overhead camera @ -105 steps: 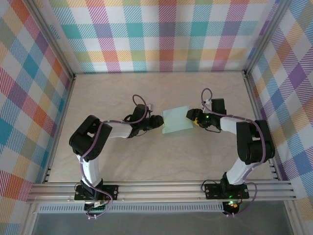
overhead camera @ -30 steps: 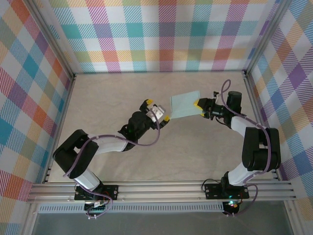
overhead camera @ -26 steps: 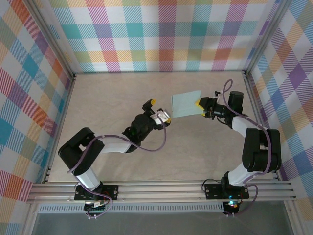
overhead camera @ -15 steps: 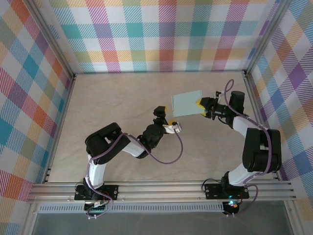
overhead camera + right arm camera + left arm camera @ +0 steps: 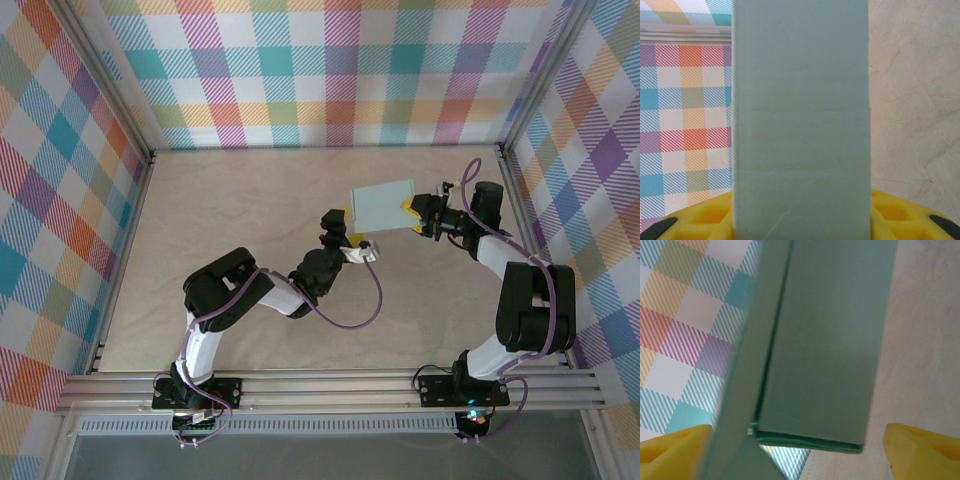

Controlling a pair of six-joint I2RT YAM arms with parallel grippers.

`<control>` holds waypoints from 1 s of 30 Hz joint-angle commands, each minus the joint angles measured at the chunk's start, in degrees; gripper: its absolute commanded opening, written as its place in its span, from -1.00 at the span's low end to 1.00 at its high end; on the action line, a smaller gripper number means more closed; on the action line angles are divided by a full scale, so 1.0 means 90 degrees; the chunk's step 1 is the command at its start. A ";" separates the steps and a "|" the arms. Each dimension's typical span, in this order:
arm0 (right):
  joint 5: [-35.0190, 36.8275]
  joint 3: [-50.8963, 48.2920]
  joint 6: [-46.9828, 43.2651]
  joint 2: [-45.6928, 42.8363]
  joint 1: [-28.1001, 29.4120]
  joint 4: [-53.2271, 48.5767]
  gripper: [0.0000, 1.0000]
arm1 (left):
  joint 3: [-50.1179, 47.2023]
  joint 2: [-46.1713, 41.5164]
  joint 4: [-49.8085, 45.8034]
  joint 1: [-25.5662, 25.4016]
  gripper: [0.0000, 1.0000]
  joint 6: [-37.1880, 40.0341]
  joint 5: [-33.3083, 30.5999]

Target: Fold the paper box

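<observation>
The paper box (image 5: 380, 207) is pale mint-green card, folded flat-sided, and hangs above the table at the back right. My right gripper (image 5: 411, 208) is shut on its right end; in the right wrist view the paper box (image 5: 800, 115) stands up between the yellow fingers (image 5: 700, 220). My left gripper (image 5: 342, 228) is at the box's near left corner, open. In the left wrist view the paper box (image 5: 825, 340) shows a seam and a doubled lower edge, lying between and ahead of the yellow fingertips (image 5: 922, 450) without touching them.
Plaid walls (image 5: 330, 70) close in the back and both sides. An aluminium rail (image 5: 330, 385) runs along the near edge. The left arm's purple cable (image 5: 365, 310) loops over the beige table (image 5: 240, 200).
My left arm has swung right and forward until its gripper reached the box's near left corner. The right gripper has raised the box well up and kept its hold.
</observation>
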 commanded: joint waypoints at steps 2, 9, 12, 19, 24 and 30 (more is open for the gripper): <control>-0.0248 0.0174 0.0093 -0.0178 -0.0034 0.0204 -0.29 | 0.0234 0.0092 0.0291 -0.0037 0.65 0.0023 0.0090; -0.0292 0.0074 0.0135 -0.0171 -0.0038 0.0242 -0.30 | 0.0245 0.0102 0.0250 -0.0037 0.54 0.0195 0.0204; -0.0303 0.0074 0.0136 -0.0171 -0.0041 0.0242 -0.30 | 0.0261 0.0116 0.0160 -0.0037 0.49 0.0317 0.0264; -0.0325 0.0069 0.0145 -0.0132 -0.0034 0.0244 -0.30 | 0.0266 0.0116 0.0085 -0.0037 0.40 0.0392 0.0322; -0.0339 0.0016 0.0215 -0.0122 -0.0029 0.0393 -0.30 | 0.0297 0.0121 0.0015 -0.0047 0.26 0.0364 0.0296; -0.0335 -0.0014 0.0213 -0.0122 -0.0023 0.0396 -0.29 | 0.0303 0.0120 0.0011 -0.0056 0.14 0.0316 0.0266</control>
